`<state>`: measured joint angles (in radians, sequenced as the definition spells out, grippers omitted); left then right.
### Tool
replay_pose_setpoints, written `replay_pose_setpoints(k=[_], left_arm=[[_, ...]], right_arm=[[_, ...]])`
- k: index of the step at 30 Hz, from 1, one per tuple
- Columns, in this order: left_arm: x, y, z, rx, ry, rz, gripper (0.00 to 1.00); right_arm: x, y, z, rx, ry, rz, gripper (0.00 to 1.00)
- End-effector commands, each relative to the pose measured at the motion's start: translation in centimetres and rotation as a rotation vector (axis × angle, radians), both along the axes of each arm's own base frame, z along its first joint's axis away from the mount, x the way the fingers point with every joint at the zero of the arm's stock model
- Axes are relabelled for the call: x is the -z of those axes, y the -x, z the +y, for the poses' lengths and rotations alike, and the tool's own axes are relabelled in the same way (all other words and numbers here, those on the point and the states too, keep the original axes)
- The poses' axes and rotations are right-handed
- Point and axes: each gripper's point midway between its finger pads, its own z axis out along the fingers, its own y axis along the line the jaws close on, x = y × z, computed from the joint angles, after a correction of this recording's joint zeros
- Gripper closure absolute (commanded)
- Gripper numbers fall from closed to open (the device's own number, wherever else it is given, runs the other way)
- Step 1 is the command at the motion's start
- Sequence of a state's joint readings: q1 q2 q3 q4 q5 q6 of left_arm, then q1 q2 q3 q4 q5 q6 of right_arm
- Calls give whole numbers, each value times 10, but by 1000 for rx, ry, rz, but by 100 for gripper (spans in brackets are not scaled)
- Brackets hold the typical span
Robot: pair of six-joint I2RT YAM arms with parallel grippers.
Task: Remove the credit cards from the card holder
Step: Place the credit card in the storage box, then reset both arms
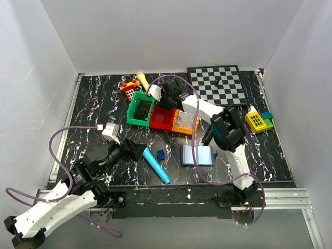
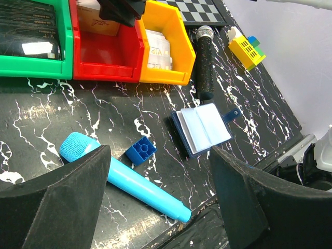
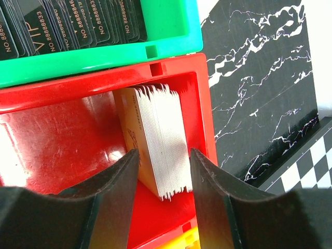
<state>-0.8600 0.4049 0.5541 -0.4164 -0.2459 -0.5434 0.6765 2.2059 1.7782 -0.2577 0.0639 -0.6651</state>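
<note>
Black marbled tabletop (image 1: 93, 104) carries everything. The card holder (image 1: 197, 155) lies open and flat at about 5 o'clock from the table's middle, touched by neither gripper. The right gripper (image 3: 161, 155) hangs in the red bin (image 3: 62, 140) at 12 o'clock, its fingers spread astride a card stack (image 3: 158, 140); whether they pinch it I cannot tell. The left gripper (image 2: 158, 155) gapes wide and empty. The right should probably lift straight up, so as not to tip the stack, while the left pins the holder's cover.

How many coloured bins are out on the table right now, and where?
3, side by side at the far middle of the table: the green bin on the left, the red bin in the centre, the yellow bin on the right. None appears hidden.
</note>
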Motion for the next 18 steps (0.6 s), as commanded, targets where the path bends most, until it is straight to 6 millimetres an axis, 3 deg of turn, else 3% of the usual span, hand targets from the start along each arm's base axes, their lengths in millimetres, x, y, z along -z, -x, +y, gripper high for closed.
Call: replay_pose_setpoints(k=[1,7,13,18], left_arm=[[-3,0,-1,4,14,-5,23],[-4,1,0,2,19,-5,23],[-8,1,0,-3,29,-9,23],[-15,-2,-1,-9,38,-21,22]], right_arm=[[-67,-22,-1,40,-92,-158,47],[-77,-15,-5,43,-105,-168,47],[-116,-1,-18,101,-174,-183,47],[-155,18,-48,365,-338,-141,47]])
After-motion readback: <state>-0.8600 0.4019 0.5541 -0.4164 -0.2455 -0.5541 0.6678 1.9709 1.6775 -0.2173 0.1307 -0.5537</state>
